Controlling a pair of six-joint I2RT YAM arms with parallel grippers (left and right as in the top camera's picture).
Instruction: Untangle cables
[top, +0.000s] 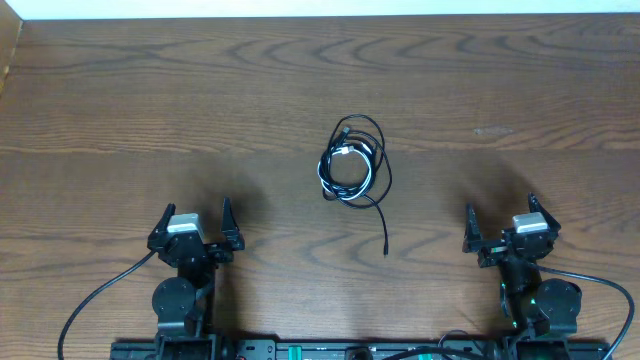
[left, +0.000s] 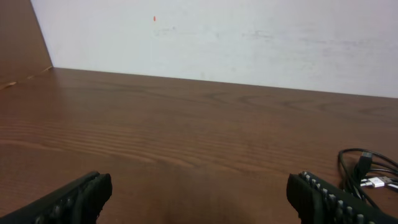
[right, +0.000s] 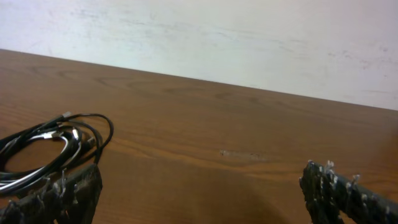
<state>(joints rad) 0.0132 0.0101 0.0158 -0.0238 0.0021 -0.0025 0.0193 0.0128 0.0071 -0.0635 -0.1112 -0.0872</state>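
Note:
A black cable (top: 370, 150) and a white/silvery cable (top: 340, 165) lie coiled together in one small bundle at the middle of the wooden table. A black tail with a plug (top: 386, 235) trails toward the front. My left gripper (top: 195, 222) is open and empty at the front left, far from the bundle. My right gripper (top: 500, 220) is open and empty at the front right. The bundle shows at the right edge of the left wrist view (left: 370, 177) and at the left of the right wrist view (right: 50, 149).
The table (top: 150, 100) is brown wood, with a white wall beyond its far edge (left: 249, 37). Thick black cords (top: 100, 295) run from the grippers' wrists out toward the front corners.

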